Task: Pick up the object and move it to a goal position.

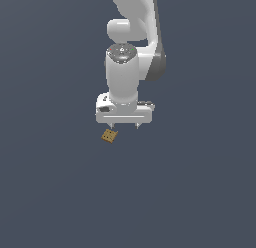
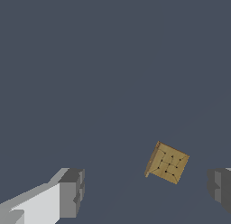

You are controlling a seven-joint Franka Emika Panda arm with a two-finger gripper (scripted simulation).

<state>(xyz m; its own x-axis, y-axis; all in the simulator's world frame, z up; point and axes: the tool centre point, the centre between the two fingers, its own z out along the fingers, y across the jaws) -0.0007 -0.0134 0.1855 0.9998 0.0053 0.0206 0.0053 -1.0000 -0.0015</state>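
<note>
The object [image 1: 109,136] is a tiny tan-brown square block with dark dots, lying on the flat grey floor, turned at an angle. My white gripper [image 1: 124,126] hangs just above it, pointing down, with the block slightly toward the exterior view's left of its centre, beneath one fingertip. The wrist view shows the object [image 2: 167,163] between the two grey fingertips [image 2: 72,192], nearer to one of them, and touching neither. The gripper [image 2: 146,189] is open and holds nothing.
The white arm [image 1: 131,47] rises above the gripper toward the top of the exterior view. The grey floor [image 1: 200,192] spreads flat and featureless around the block.
</note>
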